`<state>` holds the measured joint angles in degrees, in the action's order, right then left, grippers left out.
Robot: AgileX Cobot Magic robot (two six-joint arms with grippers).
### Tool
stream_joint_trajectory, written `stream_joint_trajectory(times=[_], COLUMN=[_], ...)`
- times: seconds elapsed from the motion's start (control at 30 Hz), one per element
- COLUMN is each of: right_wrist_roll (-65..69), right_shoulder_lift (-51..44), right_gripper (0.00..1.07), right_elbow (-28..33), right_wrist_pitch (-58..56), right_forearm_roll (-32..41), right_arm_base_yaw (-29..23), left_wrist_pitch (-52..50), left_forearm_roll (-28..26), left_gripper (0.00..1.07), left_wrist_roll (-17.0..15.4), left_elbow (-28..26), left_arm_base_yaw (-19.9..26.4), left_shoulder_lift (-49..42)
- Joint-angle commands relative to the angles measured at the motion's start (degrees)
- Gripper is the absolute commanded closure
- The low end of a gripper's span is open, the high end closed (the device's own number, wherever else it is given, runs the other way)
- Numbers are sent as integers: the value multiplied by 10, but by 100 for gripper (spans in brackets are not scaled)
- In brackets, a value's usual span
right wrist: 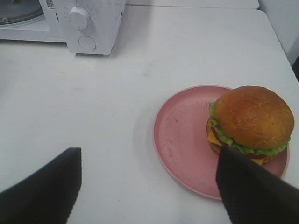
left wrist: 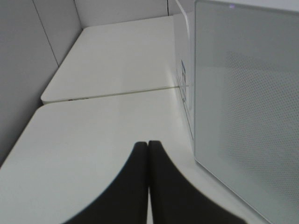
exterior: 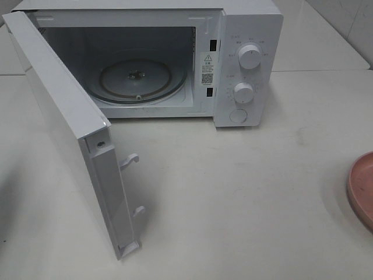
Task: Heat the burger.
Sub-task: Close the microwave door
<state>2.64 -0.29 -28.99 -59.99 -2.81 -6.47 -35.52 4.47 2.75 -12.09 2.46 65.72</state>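
Note:
The burger (right wrist: 252, 119), with a glossy brown bun, green lettuce and yellow cheese, sits on the right side of a pink plate (right wrist: 182, 135) in the right wrist view. My right gripper (right wrist: 147, 154) hangs above the table in front of the plate, open wide and empty; one of its fingers (right wrist: 247, 186) is close beside the burger. In the left wrist view my left gripper (left wrist: 148, 145) is shut on nothing, well above the table beside the microwave door (left wrist: 247, 107). Neither gripper shows in the high view, where only the plate's edge (exterior: 361, 186) appears.
The white microwave (exterior: 247, 35) stands at the back of the table with its door (exterior: 64, 116) swung wide open to the left. Its glass turntable (exterior: 137, 79) is bare. Two knobs and a button are on its right panel. A seam splits the table behind it.

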Motion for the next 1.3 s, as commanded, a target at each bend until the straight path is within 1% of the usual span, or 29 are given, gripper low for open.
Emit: stream_joint_trajectory(times=[0.03,0.1,0.17,0.2,0.23,0.27,0.3,0.33,0.37,0.43,0.53,0.6,0.63,0.67,0.7,0.77,0.8,0.87,0.9,0.97,1.07,1.1,1.17,1.2,1.27,1.3], right_wrist_roll=[-4,-4,-4,-4,-4,-4,-3,-3,-3,-3,-3,-3,-3,-3,-3,-3,-3,-3,-3,-3,-3,-3,-3,-3,-3,-2], right_shoulder_lift=[-15,-15,-15,-15,-15,-15,-15,-15,-15,-15,-15,-15,-15,-15,-15,-15,-15,-15,-15,-15,-15,-15,-15,-15,-15,-15], right_gripper=[31,31,31,31,31,31,31,31,31,31,31,31,31,31,31,31,31,31,31,31,31,31,31,31,31,31], right_elbow=[-1,-1,-1,-1,-1,-1,-1,-1,-1,-1,-1,-1,-1,-1,-1,-1,-1,-1,-1,-1,-1,-1,-1,-1,-1,-1], right_wrist_pitch=[6,6,6,6,6,6,6,6,6,6,6,6,6,6,6,6,6,6,6,6,6,6,6,6,6,6], right_forearm_roll=[2,2,2,2,2,2,2,1,1,1,1,1,1,1,1,1,1,1,1,1,1,1,1,1,1,1], right_arm_base_yaw=[5,5,5,5,5,5,5,5,5,5,5,5,5,5,5,5,5,5,5,5,5,5,5,5,5,5], left_wrist_pitch=[-38,-42,-53,-53,-60,-60,-72,-78,-78,-95,-96,-111,-111,-123,-123,-124,-124,-124,-124,-123,-123,-123,-123,-123,-122,-120], left_forearm_roll=[13,18,41,41,57,57,66,68,68,70,70,70,70,70,70,62,62,41,41,-2,-15,-38,-48,-68,-77,-95], left_gripper=[107,107,107,107,107,107,107,107,107,107,107,107,107,107,107,107,107,107,107,107,107,107,107,107,107,107], left_wrist_roll=[-17,-17,-17,-17,-17,-17,-17,-17,-17,-17,-17,-17,-17,-17,-17,-17,-17,-17,-17,-13,-13,-13,-13,-13,-13,-13], left_elbow=[-18,-24,-39,-39,-49,-49,-55,-58,-58,-68,-72,-80,-80,-88,-88,-104,-104,-124,-124,-155,-164,-182,-188,-202,-209,-225], left_arm_base_yaw=[-34,-43,-70,-70,-91,-91,-108,-116,-116,-146,-155,-184,-184,-201,-201,-226,-226,-253,-253,-284,-291,-304,-308,-318,-323,-333], left_shoulder_lift=[54,69,107,107,130,130,150,160,160,192,199,222,222,234,234,249,249,264,264,285,290,303,307,318,323,333])
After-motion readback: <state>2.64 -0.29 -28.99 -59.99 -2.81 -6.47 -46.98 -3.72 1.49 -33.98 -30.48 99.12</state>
